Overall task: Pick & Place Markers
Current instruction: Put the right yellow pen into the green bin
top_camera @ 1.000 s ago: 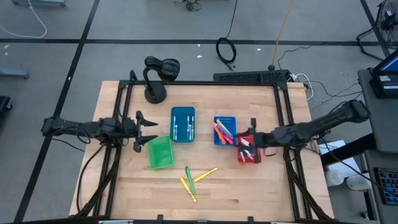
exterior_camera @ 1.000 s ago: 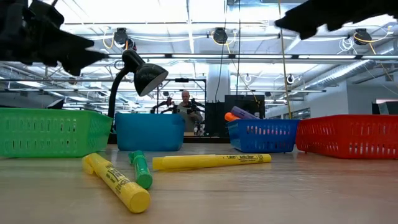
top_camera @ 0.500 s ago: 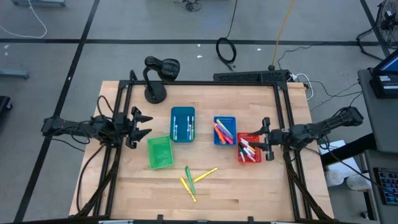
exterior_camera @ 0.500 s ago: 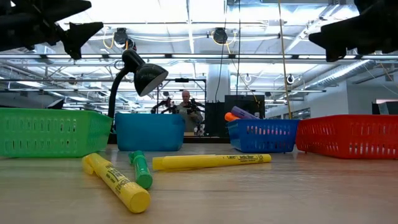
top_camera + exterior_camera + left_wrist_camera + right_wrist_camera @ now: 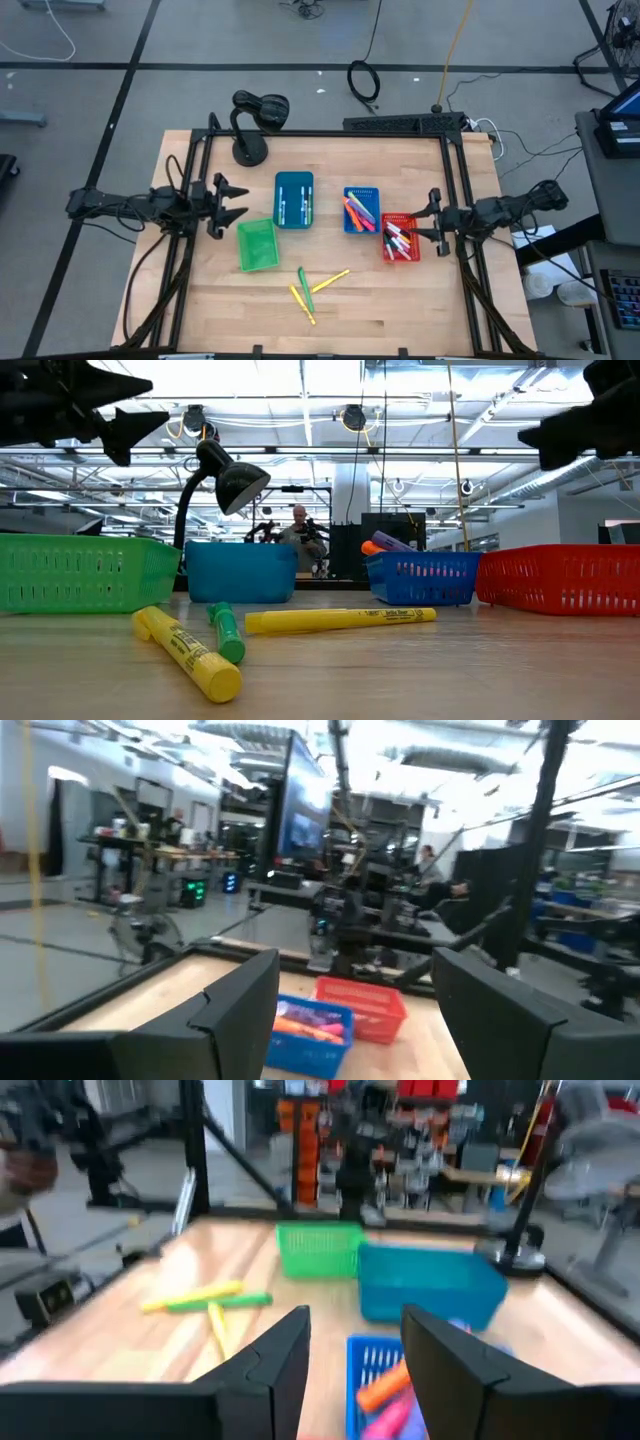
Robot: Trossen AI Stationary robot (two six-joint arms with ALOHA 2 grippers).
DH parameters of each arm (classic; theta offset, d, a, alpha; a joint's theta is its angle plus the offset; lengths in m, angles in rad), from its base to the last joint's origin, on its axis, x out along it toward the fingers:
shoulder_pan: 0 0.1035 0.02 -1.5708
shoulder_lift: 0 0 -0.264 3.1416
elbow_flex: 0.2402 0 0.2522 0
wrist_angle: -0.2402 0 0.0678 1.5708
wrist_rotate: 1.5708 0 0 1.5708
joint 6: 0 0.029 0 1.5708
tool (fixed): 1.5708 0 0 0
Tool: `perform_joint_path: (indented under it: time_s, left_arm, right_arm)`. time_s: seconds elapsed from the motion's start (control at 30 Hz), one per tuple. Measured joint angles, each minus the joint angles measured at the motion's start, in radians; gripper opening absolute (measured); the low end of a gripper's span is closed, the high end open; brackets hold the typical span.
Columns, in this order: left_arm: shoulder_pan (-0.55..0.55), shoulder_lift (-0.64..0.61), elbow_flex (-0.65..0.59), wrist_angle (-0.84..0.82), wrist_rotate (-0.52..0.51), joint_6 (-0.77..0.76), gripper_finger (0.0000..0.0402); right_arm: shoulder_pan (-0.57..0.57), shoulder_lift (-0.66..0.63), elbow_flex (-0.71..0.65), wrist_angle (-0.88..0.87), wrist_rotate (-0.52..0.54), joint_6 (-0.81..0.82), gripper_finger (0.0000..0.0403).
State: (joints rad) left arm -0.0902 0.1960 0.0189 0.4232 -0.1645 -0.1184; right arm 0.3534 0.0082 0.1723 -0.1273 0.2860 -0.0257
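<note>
Three markers lie on the wood near the table's front centre: a yellow one (image 5: 331, 281), a green one (image 5: 303, 281) and a second yellow one (image 5: 301, 303). They also show in the low view as yellow marker (image 5: 190, 655), green marker (image 5: 226, 632) and yellow marker (image 5: 340, 619). More markers lie in the teal bin (image 5: 294, 199), the blue bin (image 5: 361, 209) and the red bin (image 5: 400, 238). My left gripper (image 5: 240, 203) hangs open above the table's left side, beside the green bin (image 5: 257, 245). My right gripper (image 5: 428, 222) stands open just right of the red bin, with nothing between its fingers (image 5: 265, 1370).
A black desk lamp (image 5: 252, 120) stands at the far left corner of the table. The four bins sit in a row across the middle. A black frame (image 5: 455, 180) runs along the table's edges. Bare wood lies to the left and right of the loose markers.
My right gripper has drawn back from over the red bin toward the table's right edge and come lower. My left gripper has tipped its fingers upward a little, staying over the same spot. The markers and bins have not moved.
</note>
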Motion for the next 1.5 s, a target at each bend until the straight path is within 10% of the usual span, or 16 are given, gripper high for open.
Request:
perform_joint_path:
  time_s: [0.57, 1.13, 1.5]
  left_arm:
    - [-0.122, 0.318, 0.11, -0.035, -0.079, -0.16, 0.0266]
    - [-0.392, 1.463, 1.083, -0.632, -0.19, -0.101, 0.0266]
    - [-0.366, 1.902, 1.676, -1.082, -0.219, -0.24, 0.0266]
  right_arm:
    - [-0.001, 0.0, -0.049, 0.0, 0.131, -0.004, 0.0146]
    - [-0.001, 0.001, -0.053, 0.025, 0.131, -0.005, 0.0146]
    - [-0.001, 0.001, -0.06, 0.141, 0.131, -0.005, 0.0146]
